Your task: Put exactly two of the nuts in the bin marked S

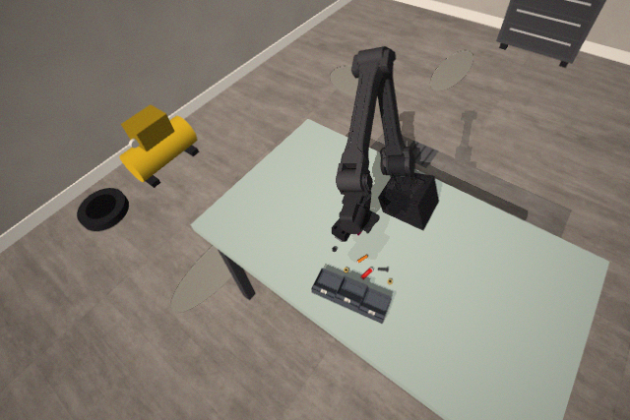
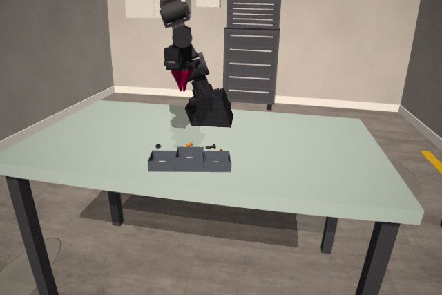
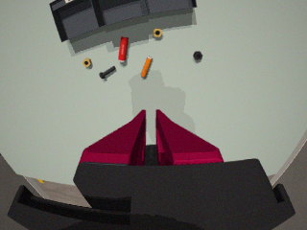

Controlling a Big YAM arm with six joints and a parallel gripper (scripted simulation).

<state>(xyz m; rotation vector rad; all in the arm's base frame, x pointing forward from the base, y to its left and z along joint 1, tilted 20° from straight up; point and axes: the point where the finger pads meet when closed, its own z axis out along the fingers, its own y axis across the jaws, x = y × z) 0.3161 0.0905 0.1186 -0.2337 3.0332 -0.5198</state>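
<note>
Three dark grey bins (image 1: 352,291) (image 2: 188,160) (image 3: 122,2) stand in a row on the pale green table (image 1: 483,303) (image 2: 303,148) (image 3: 256,57); their small white labels are too small to read. Behind them lie two brass nuts, one (image 1: 346,269) (image 3: 157,33) and another (image 1: 390,280) (image 2: 221,149) (image 3: 87,63), and a black nut (image 1: 334,248) (image 2: 158,146) (image 3: 198,56) lies apart. My gripper (image 1: 362,233) (image 2: 181,88) (image 3: 151,116) with red fingers is shut and empty. It hangs well above the table, behind the parts.
A red cylinder (image 1: 367,272) (image 3: 123,50), an orange cylinder (image 1: 362,258) (image 2: 188,144) (image 3: 148,67) and a black bolt (image 1: 383,269) (image 2: 210,146) (image 3: 107,73) lie among the nuts. The arm's black base (image 1: 409,199) (image 2: 209,109) stands behind them.
</note>
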